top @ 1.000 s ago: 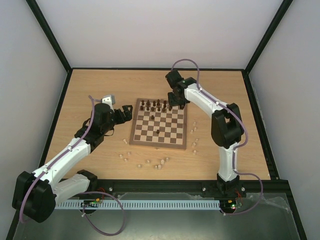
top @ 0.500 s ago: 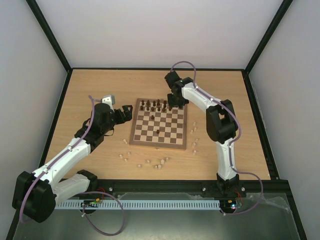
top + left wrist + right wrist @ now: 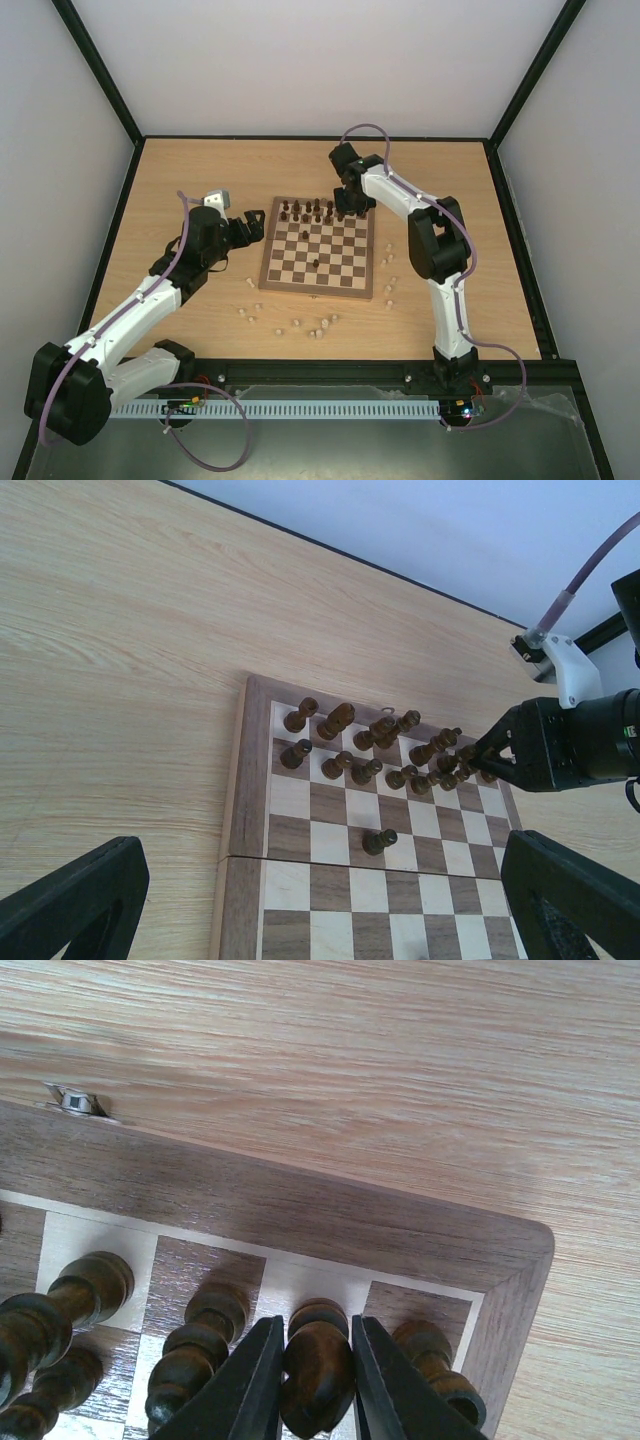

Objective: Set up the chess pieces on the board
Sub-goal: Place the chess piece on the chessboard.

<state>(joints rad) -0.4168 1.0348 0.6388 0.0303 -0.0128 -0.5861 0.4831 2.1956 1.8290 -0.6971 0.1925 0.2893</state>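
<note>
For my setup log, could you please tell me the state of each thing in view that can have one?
left hand, open, beside the board's left edge, holding nothing.
right hand, shut on a dark piece at the board's far right corner.
board, lying flat on the table.
dark pieces, grouped on the two far rows; two apart mid-board.
pale pieces, scattered on the table, off the board.

Dark pieces crowd the jaws (board's near rows free).
</note>
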